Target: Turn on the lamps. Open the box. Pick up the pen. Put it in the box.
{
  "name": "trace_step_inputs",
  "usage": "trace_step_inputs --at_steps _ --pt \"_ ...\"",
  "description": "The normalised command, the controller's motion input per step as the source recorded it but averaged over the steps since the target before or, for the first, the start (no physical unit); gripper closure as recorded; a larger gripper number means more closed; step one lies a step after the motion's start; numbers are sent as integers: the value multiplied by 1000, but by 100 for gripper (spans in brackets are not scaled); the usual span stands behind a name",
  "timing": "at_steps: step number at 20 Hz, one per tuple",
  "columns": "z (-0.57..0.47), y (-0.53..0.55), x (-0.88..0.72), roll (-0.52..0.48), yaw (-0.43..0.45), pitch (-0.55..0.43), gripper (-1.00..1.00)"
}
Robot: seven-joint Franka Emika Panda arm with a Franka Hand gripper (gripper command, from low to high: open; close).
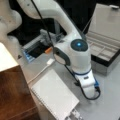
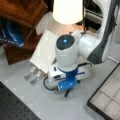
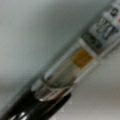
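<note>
1. Lamp (image 2: 67, 11): a cream-white shade at the top centre of a front view, glowing bright. I judge the lamp step done for this one; no other lamp is in view.
2. Box (image 1: 105, 47): at the right edge in a front view, lid (image 1: 107, 20) raised, beige compartmented lining exposed. In a front view its lining shows again at the lower right (image 2: 110, 97). I judge the opening step done.
3. Pen (image 3: 67, 72): fills the wrist view on a diagonal from lower left to upper right, dark barrel at the lower left, silvery clear section in the middle, very close under the wrist camera. It lies against the pale worktop (image 3: 30, 32).
4. Gripper (image 2: 66, 93): low over the worktop in the lower centre, beneath the blue-and-white wrist, well apart from the box. In the other outside view I find it at the lower right (image 1: 93, 93).
5. Gripper state: I cannot tell whether it is released or clenched, nor whether it has the pen.
6. Step in hand: picking up the pen, by my judgement.
7. Next move calls for: a firm hold on the slim barrel before any lift, since it may roll or slip.
</note>
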Motion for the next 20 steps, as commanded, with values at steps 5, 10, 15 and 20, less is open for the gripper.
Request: trace_step_inputs --at_steps 5,10,15,20 --pt "-182 106 -164 -208 53 -193 100" --pt "-204 128 -177 -218 64 -214 100" --pt "-175 137 -215 -203 72 -197 100" --pt "-160 121 -213 -184 63 -206 100"
